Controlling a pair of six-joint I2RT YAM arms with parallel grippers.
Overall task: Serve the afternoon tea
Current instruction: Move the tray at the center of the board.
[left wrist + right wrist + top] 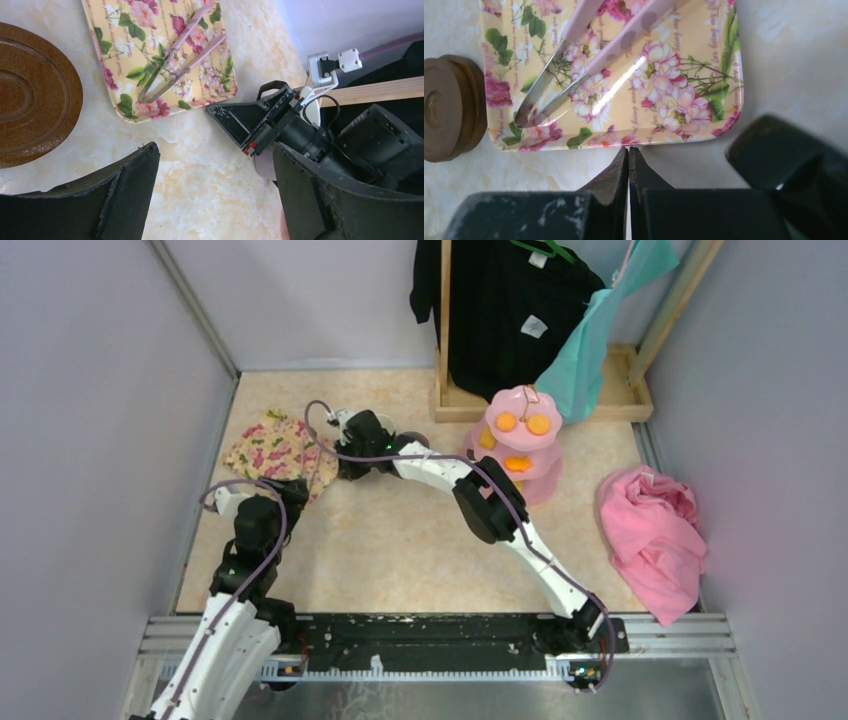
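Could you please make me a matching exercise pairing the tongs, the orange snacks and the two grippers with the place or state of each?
Things:
1. tongs
2. orange snacks
3. left gripper
4. right gripper

Places or states:
A. fingers shut, just off the tray's edge
B. on the pink three-tier stand
C. fingers open, holding nothing
D. lying on the flower-patterned tray

Pairs: 1-D, 2-B, 3-C, 4-A.

A pink three-tier stand (pixel 520 445) carrying orange snacks (pixel 522 423) stands right of the middle of the table (pixel 400 540); the right arm (pixel 500 510) stretches across, apparently ending beside the flowered tray (pixel 262 450).
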